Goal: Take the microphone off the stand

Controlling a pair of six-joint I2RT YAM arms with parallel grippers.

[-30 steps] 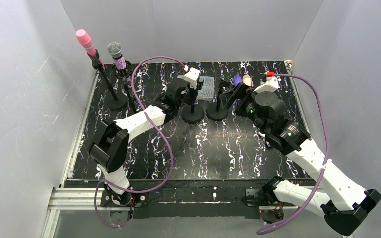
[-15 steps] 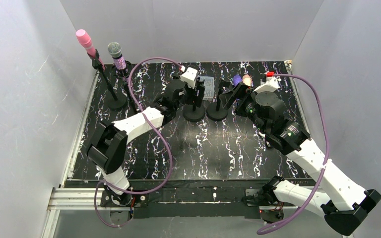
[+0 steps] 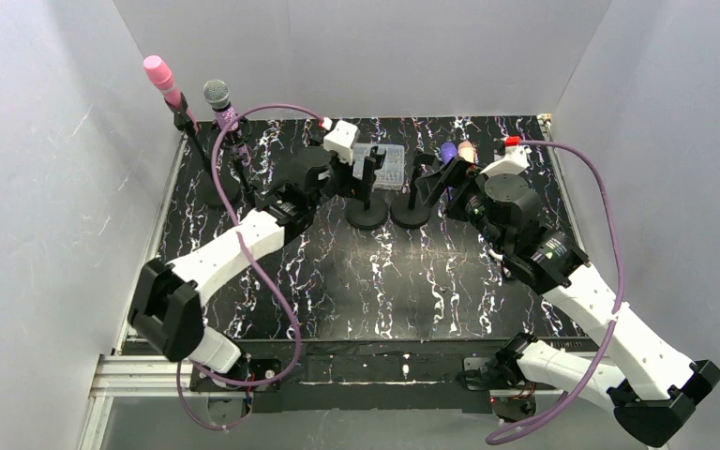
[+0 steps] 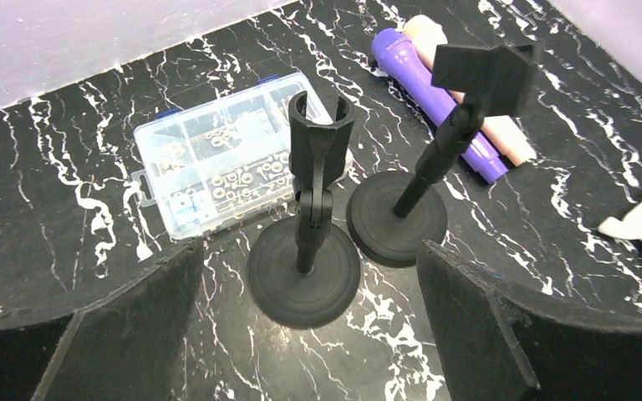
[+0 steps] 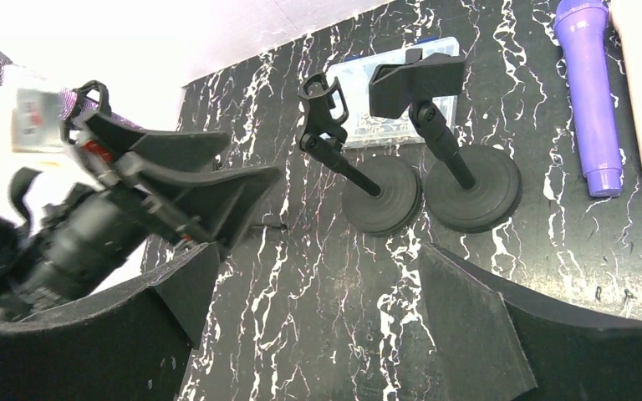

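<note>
Black marble-veined counter (image 3: pixel 431 281) carries a clear plastic compartment box (image 3: pixel 389 165) of small parts, and everything else is placed from that box. Well left of the box, a pink foam-topped microphone (image 3: pixel 159 73) and a silver-grilled microphone with a purple body (image 3: pixel 218 101) each sit tilted in the clip of a black stand. Just in front of the box stand two empty ones: a black stand with a U-shaped clip (image 4: pixel 313 167) and a black stand with a flat-sided clip (image 4: pixel 397 221), their round bases almost touching. Right of the box, a purple microphone (image 4: pixel 410 67) and a peach-coloured microphone (image 4: pixel 501 132) lie side by side on the counter. The left tool (image 4: pixel 309 246) hangs close to the box's left side, fingers spread wide and holding nothing. The right tool (image 5: pixel 318 246) hovers right of the box, likewise spread and empty.
</note>
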